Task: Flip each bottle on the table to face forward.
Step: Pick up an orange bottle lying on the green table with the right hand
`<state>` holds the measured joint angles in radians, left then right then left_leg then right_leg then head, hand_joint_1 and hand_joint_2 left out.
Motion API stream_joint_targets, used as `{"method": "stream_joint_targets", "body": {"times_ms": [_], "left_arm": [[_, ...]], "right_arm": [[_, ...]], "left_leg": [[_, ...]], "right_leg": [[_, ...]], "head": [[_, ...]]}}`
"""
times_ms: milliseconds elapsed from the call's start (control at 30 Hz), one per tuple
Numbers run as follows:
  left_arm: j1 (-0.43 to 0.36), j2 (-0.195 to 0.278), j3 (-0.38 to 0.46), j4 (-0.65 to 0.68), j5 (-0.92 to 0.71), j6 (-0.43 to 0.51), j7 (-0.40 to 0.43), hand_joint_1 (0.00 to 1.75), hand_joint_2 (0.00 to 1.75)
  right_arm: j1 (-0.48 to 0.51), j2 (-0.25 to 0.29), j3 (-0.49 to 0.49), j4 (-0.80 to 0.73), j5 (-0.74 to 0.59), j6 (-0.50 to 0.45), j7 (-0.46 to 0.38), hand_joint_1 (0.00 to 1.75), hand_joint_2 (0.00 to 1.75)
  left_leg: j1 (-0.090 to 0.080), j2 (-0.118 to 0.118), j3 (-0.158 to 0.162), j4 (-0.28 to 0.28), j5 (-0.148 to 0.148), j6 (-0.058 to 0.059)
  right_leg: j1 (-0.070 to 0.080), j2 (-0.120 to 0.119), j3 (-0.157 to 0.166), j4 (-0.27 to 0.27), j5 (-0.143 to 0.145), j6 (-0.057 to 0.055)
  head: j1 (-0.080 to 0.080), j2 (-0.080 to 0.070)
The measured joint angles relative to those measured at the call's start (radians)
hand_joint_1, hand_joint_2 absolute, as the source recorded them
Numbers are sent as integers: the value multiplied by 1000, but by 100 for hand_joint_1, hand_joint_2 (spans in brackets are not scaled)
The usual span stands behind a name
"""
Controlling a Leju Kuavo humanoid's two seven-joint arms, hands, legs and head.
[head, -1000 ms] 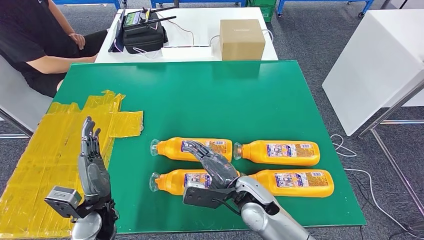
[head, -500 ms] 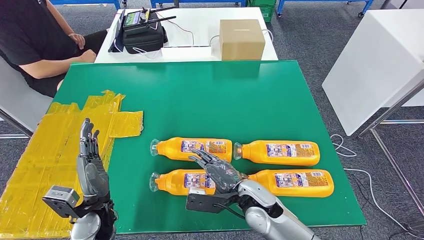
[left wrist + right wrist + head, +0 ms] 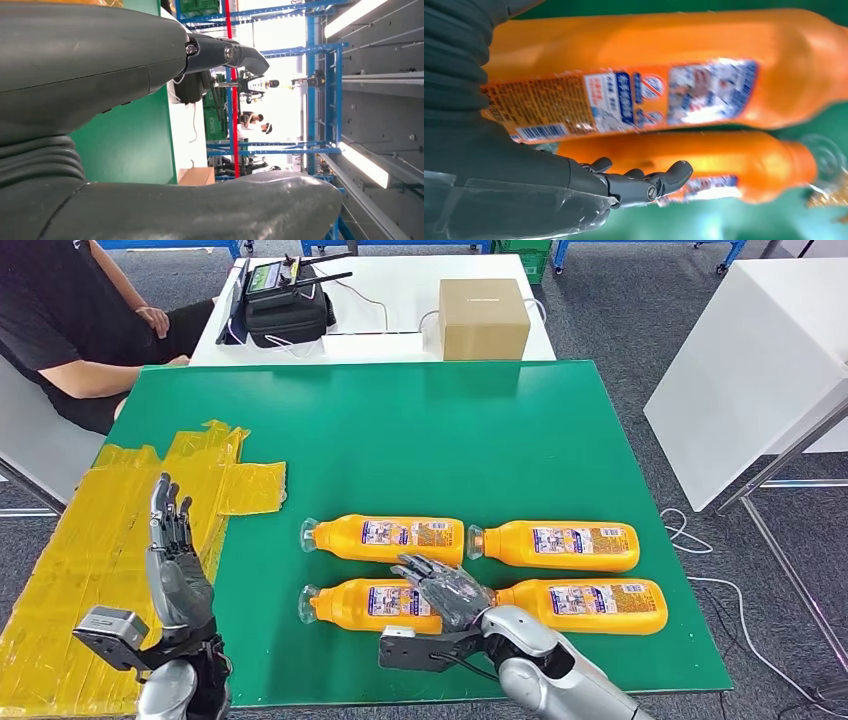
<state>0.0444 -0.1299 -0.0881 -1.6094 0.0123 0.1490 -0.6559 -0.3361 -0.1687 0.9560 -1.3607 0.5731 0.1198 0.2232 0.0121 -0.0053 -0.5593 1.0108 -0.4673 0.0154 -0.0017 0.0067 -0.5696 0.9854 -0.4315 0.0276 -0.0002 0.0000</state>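
Note:
Four orange bottles lie on their sides on the green table (image 3: 420,430), labels up and clear caps to the left: back left (image 3: 385,537), back right (image 3: 555,545), front left (image 3: 355,605) and front right (image 3: 590,605). My right hand (image 3: 447,590) hovers low over the base end of the front left bottle with its fingers spread, gripping nothing. In the right wrist view its fingers (image 3: 644,185) reach past the front left bottle (image 3: 664,95) toward the back left one (image 3: 724,160). My left hand (image 3: 175,570) stands upright and open over the table's left front.
Yellow tape patches (image 3: 110,530) cover the table's left edge. A person (image 3: 60,320) sits at the far left corner. Behind the table stands a white table with a cardboard box (image 3: 484,318) and a black bag (image 3: 288,308). A white unit (image 3: 750,370) stands to the right.
My right hand has drawn back from the back left bottle and sunk lower over the front left bottle. My left hand has drifted slightly left.

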Motion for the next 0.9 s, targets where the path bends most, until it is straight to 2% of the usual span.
{"method": "stream_joint_targets", "body": {"times_ms": [433, 700, 733, 833, 867, 900], "left_arm": [[-8, -3, 9, 1, 15, -3, 11, 0, 0], [-14, -4, 15, 1, 17, -2, 16, 0, 0], [-14, -4, 16, 1, 19, -2, 16, 0, 0], [-13, -4, 16, 1, 24, -2, 17, 0, 0], [-13, -4, 16, 2, 25, -2, 17, 0, 0], [-13, -4, 16, 3, 26, -2, 18, 0, 0]], "right_arm": [[-48, -6, 50, 31, 57, 99, 68, 0, 175], [-60, -5, 66, 33, 60, 116, 79, 0, 175], [-61, -6, 68, 33, 62, 120, 79, 10, 175], [-69, -15, 78, 36, 65, 145, 76, 138, 175], [-72, -18, 81, 38, 62, 154, 75, 172, 175], [-75, -20, 84, 40, 57, 163, 73, 175, 175]], "left_leg": [[0, 0, 0, 0, 0, 0], [0, 0, 0, 0, 0, 0], [0, 0, 0, 0, 0, 0], [0, 0, 0, 0, 0, 0], [0, 0, 0, 0, 0, 0], [0, 0, 0, 0, 0, 0]], "right_leg": [[0, 0, 0, 0, 0, 0], [0, 0, 0, 0, 0, 0], [0, 0, 0, 0, 0, 0], [0, 0, 0, 0, 0, 0], [0, 0, 0, 0, 0, 0], [0, 0, 0, 0, 0, 0]], "head": [[0, 0], [0, 0], [0, 0], [0, 0], [0, 0], [0, 0]]}}
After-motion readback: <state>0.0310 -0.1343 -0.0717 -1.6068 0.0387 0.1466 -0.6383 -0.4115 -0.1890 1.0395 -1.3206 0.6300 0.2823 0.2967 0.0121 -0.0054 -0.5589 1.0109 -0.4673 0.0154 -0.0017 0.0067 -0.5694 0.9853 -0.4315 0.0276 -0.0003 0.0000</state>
